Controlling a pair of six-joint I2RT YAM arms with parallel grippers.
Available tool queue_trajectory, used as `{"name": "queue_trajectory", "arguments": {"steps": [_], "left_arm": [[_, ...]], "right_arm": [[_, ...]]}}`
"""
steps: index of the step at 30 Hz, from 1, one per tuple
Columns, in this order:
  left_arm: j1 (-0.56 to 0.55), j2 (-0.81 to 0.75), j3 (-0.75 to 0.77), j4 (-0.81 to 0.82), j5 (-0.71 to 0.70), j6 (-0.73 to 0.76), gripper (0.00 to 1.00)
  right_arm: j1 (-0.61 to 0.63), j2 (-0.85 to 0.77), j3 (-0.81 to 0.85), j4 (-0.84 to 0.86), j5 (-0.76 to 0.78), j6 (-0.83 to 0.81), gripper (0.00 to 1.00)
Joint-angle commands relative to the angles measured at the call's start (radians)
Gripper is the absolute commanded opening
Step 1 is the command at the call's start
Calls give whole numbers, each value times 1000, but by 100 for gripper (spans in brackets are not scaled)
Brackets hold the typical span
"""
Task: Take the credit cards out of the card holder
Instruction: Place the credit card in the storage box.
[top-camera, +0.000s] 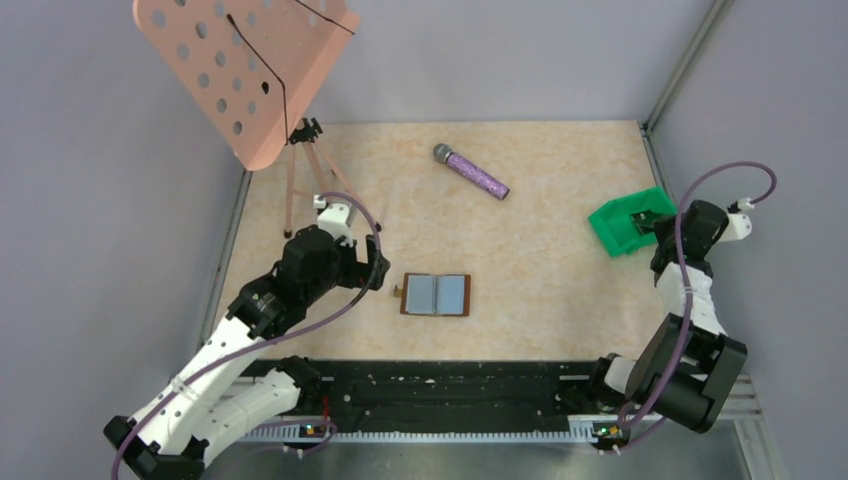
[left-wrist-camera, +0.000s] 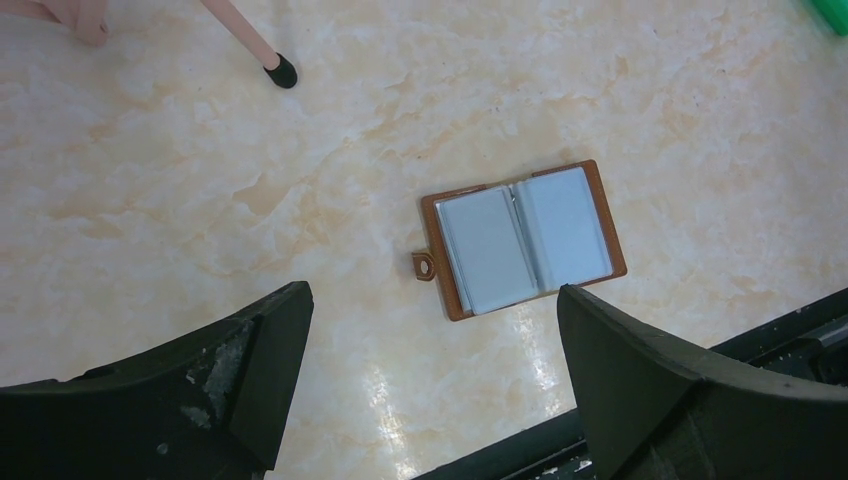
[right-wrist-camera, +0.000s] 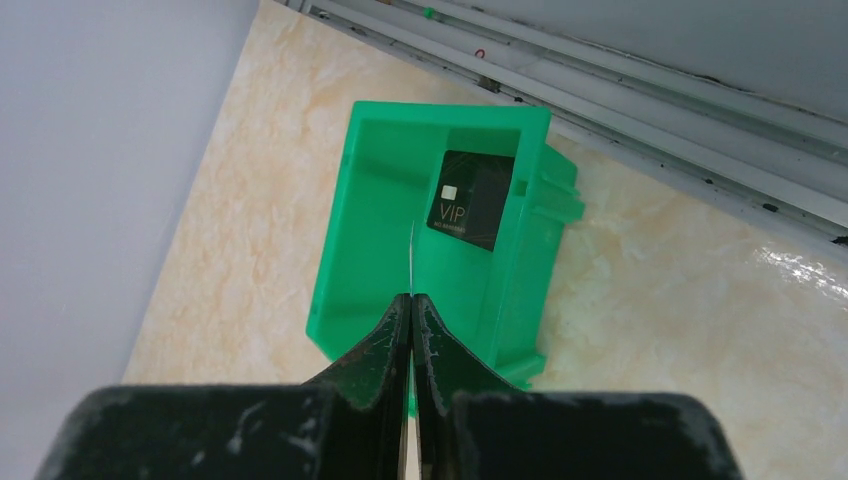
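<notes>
The brown card holder (top-camera: 436, 295) (left-wrist-camera: 523, 238) lies open and flat on the table, showing two grey-blue panels. My left gripper (top-camera: 380, 272) (left-wrist-camera: 431, 300) hovers just to its left and above, jaws wide open and empty. My right gripper (top-camera: 660, 236) (right-wrist-camera: 411, 297) hangs over the green bin (top-camera: 630, 222) (right-wrist-camera: 370, 200), shut on a thin credit card (right-wrist-camera: 411, 255) seen edge-on and sticking out past the fingertips. A black credit card marked VIP (right-wrist-camera: 470, 200) lies inside the bin.
A purple glitter microphone (top-camera: 470, 171) lies at the back of the table. A pink perforated music stand (top-camera: 245, 70) on a tripod (top-camera: 300, 180) stands at the back left, one foot (left-wrist-camera: 283, 71) near my left arm. A black rail (top-camera: 450, 385) runs along the near edge.
</notes>
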Motion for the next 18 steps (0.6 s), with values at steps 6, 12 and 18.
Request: {"name": "queue_trajectory", "arguments": {"steps": [6,12,18], "left_arm": [[2,-35,-8,24,-41,18,97],[2,-37,-12,31,-56,21,97],[2,-25,-11,35,-65,24,97]], "right_arm": [[-25,96,63,133,24,23,0],[-39,178,97,170,-13,33,0],[-40,226,113,210,-10,37,0]]}}
